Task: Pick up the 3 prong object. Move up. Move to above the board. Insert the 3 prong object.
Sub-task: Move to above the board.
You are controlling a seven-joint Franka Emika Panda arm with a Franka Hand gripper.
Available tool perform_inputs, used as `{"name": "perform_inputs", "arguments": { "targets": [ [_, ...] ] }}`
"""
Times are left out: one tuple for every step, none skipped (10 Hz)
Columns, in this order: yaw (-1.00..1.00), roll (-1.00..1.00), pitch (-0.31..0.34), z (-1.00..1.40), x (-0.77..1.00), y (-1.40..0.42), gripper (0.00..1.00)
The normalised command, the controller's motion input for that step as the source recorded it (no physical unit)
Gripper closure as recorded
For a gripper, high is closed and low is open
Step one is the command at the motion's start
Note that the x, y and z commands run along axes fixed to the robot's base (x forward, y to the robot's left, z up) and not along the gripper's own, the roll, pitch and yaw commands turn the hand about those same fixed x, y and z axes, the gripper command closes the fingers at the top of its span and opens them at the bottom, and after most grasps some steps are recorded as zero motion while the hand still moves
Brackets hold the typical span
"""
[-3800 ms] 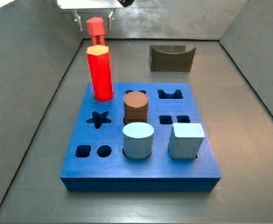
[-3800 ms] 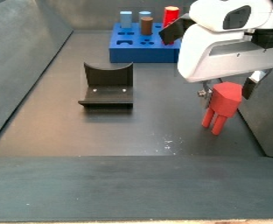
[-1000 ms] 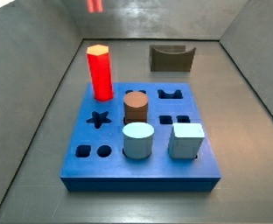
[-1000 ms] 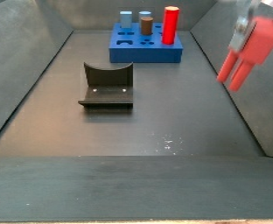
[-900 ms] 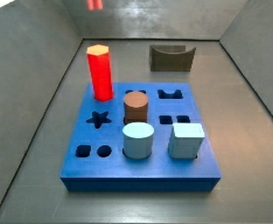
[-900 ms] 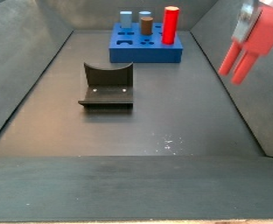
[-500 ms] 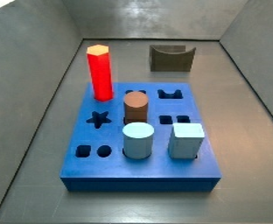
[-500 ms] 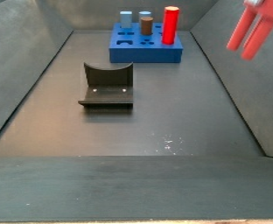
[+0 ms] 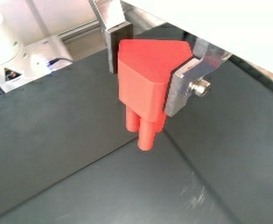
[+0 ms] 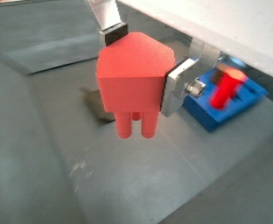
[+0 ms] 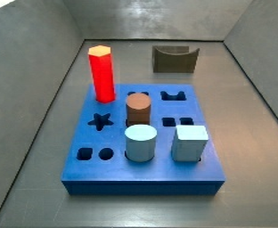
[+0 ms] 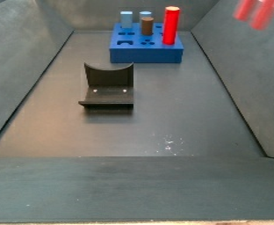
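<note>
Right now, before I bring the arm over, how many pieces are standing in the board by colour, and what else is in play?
Red hexagonal post in the board: 1
Brown cylinder: 1
Pale blue cylinder: 1
Pale blue cube: 1
3 prong object, salmon-red, held in the gripper above the floor: 1
Dark fixture on the floor: 1
Total: 6, plus the board

Matt 3 prong object, metal pincer

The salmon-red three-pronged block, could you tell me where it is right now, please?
The salmon-red three-pronged block hangs clamped between the gripper's fingers, prongs down, high above the grey floor; a side view shows only its prongs at the top edge, right of the blue board.
</note>
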Motion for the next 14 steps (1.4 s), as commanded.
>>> {"name": "perform_inputs", "arguments": {
  "targets": [
    [-1.0,0.45,0.276,0.05,0.33,-1.0,1.0],
    [-0.81,0.31,0.22,0.05,0.33,-1.0,1.0],
    [-0.58,0.19,0.176,0.05,0.33,-1.0,1.0],
    [-0.29,0.09,0.153,0.05,0.34,-1.0,1.0],
    [-0.14,0.01,0.143,0.06,0.35,-1.0,1.0],
    [-0.05,-0.01,0.145,0.06,0.35,-1.0,1.0],
    [-0.03,-0.01,0.146,0.06,0.36,-1.0,1.0],
    [-0.01,-0.01,0.147,0.06,0.37,-1.0,1.0],
    [0.0,-0.01,0.147,0.07,0.37,-1.0,1.0],
    [0.0,-0.01,0.144,0.07,0.38,-1.0,1.0],
    [0.01,0.0,0.138,0.07,0.39,-1.0,1.0],
    [0.01,0.01,0.136,0.08,0.4,-1.0,1.0],
    [0.01,-0.01,0.136,0.08,0.41,-1.0,1.0],
    [0.01,0.01,0.143,0.09,0.42,-1.0,1.0]
  ]
}}
